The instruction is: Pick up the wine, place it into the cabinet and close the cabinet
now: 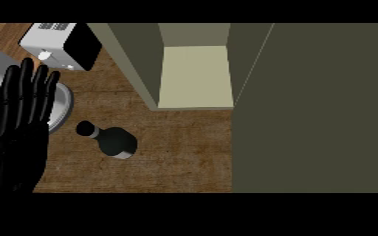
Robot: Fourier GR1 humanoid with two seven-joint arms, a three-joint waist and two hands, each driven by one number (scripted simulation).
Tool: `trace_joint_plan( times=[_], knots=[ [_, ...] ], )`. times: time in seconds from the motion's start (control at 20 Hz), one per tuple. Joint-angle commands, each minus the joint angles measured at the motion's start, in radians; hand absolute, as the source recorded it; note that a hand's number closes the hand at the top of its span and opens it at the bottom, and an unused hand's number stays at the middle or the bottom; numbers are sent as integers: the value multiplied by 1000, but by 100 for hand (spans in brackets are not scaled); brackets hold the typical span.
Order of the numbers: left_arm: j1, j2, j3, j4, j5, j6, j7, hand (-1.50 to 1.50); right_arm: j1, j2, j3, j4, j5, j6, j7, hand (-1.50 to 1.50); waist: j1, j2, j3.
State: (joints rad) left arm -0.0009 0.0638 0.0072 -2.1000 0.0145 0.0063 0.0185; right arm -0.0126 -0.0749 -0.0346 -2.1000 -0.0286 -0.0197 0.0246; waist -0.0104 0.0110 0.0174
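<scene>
On the wooden bench (184, 150), left of centre, the dark wine bottle (112, 140) stands free, its neck leaning toward the upper left as seen from above. Nothing touches it. At the view's left edge the left hand (26, 115) shows with its fingers (29, 82) straight, apart and pointing up, resting open near the bottle but clear of it. Behind the hand lies part of a round grey plate (63, 105). At upper left sits a white and black appliance (63, 45), likely a toaster oven. Up the middle, the cabinet (193, 82) stands open, with a pale shelf inside, and its large dark door (310, 110) fills the right side. The right hand does not show.
</scene>
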Motion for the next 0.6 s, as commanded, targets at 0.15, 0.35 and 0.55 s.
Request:
trace_joint_plan(
  times=[0.15, 0.35, 0.55],
  knots=[
    [78, 84, 41, -7, 185, -200, -68, -150, 109, 13, 56, -67, 27, 32, -31, -150, 10, -13, -18],
    [156, 30, -5, 21, 340, -235, 13, -150, 144, -43, 153, -119, -57, 165, 53, -150, 15, -14, -19],
    [254, 97, 69, -99, 493, -281, 105, -150, 172, -51, 201, -320, -78, 139, 230, -150, 18, -18, -19]
  ],
)
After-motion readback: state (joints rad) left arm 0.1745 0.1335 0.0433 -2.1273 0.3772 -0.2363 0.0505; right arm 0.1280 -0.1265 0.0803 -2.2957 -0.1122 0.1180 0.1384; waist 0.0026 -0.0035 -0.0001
